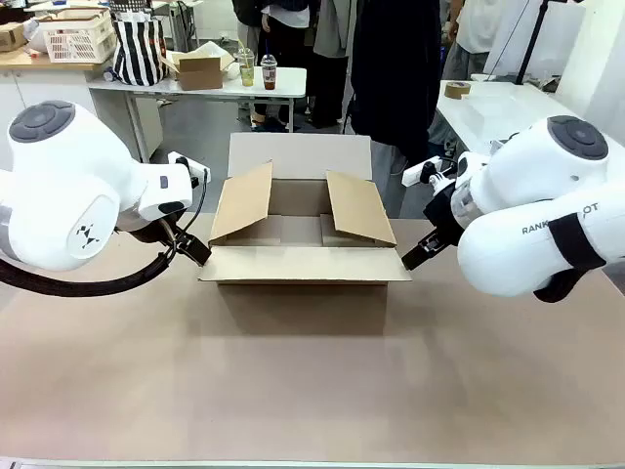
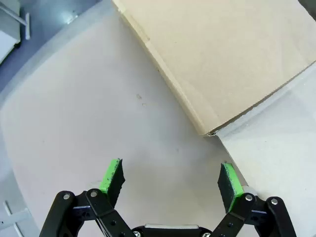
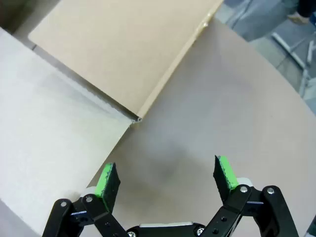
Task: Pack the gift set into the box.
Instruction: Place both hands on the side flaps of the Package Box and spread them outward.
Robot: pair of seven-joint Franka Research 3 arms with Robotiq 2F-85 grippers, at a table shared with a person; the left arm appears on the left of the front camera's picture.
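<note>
The box point(image 1: 305, 265) stands in the middle of the table with all four flaps spread out, and its inside looks bare. The gift set is out of view. My left gripper point(image 1: 193, 250) sits low at the box's front left corner. In the left wrist view it point(image 2: 171, 180) is open over the table, just short of a flap corner of the box point(image 2: 222, 59). My right gripper point(image 1: 416, 256) is at the front right corner. It point(image 3: 166, 178) is open too, with a flap of the box point(image 3: 123, 49) ahead of it and nothing between its fingers.
A person in dark clothes point(image 1: 395, 78) stands behind the box. The brown table top point(image 1: 312, 381) stretches out in front of it. Farther back, a white table holds a small carton point(image 1: 200, 70), drinks point(image 1: 269, 70) and a striped bag point(image 1: 140, 47).
</note>
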